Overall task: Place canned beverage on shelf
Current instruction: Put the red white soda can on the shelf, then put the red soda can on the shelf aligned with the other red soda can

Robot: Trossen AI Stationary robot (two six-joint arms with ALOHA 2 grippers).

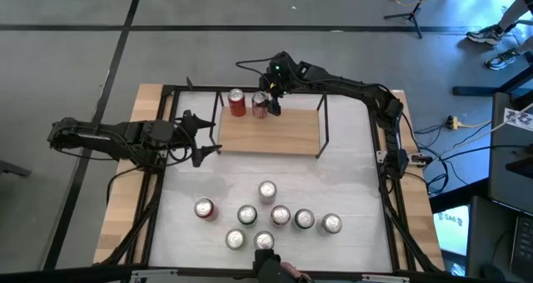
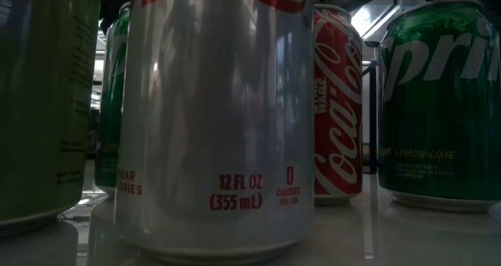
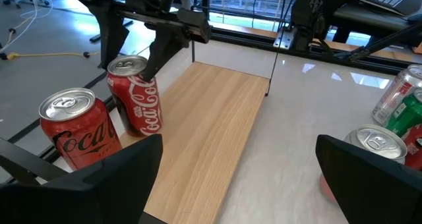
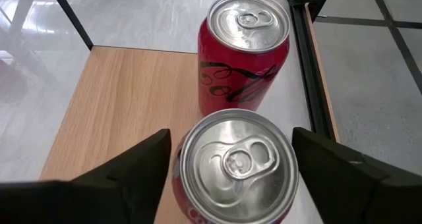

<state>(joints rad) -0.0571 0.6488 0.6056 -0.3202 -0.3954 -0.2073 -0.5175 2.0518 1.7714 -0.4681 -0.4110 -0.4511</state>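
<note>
The low rectangular light-wood shelf (image 1: 271,131) in its thin black wire frame stands toward the far side of the white-topped table (image 1: 350,179) with pale wooden side strips, which sits on a grey floor crossed by dark lines. Two upright red cola cans stand side by side at the shelf's far left corner: the outer red can (image 1: 236,102) and, just beside it, the second red can (image 1: 260,105). The right tool (image 4: 227,163) straddles that second can from above, its fingers spread a little clear of the can's sides, released. The left tool (image 1: 202,137) waits spread wide just off the shelf's left end. A cluster of more cans (image 1: 266,212) stands well apart from the shelf, nearer the table's front edge.
</note>
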